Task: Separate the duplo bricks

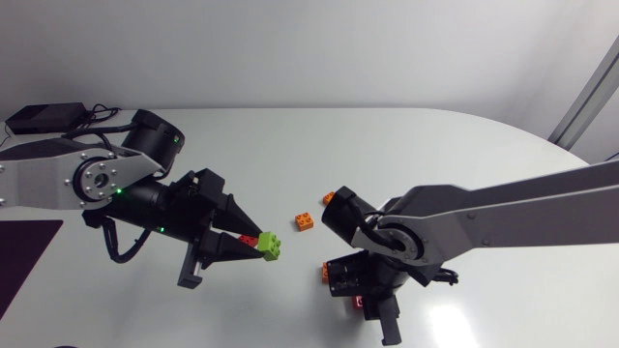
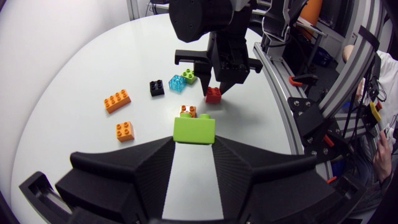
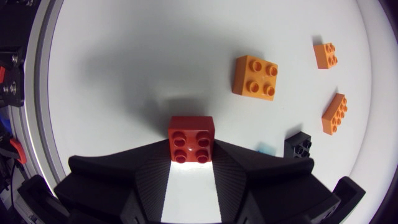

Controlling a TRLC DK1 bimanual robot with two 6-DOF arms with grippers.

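— Left of the small orange square plastic brick (image 1: 306, 221), what's held?
— Your left gripper (image 2: 194, 144) clamps the lime-green plastic brick (image 2: 194, 129). Right of it, your right gripper (image 3: 191, 150) pinches the red square plastic brick (image 3: 191, 134).

My left arm (image 1: 58, 179) comes in from the left edge and lies low over the desk (image 1: 435, 145). Its wrist is bent so that my left claw (image 1: 250, 248) points toward the middle, slanting down. Its two fingers press from either side on a green brick (image 2: 194, 129), held right at their tips. My right arm (image 1: 522, 208) enters from the right edge, its long link slanting toward the middle. That wrist is turned steeply down, so my right claw (image 3: 191, 158) points at the desk, and its fingertips clamp a red brick (image 3: 191, 139) between them. This claw hangs ahead of my left one, and the two are apart.
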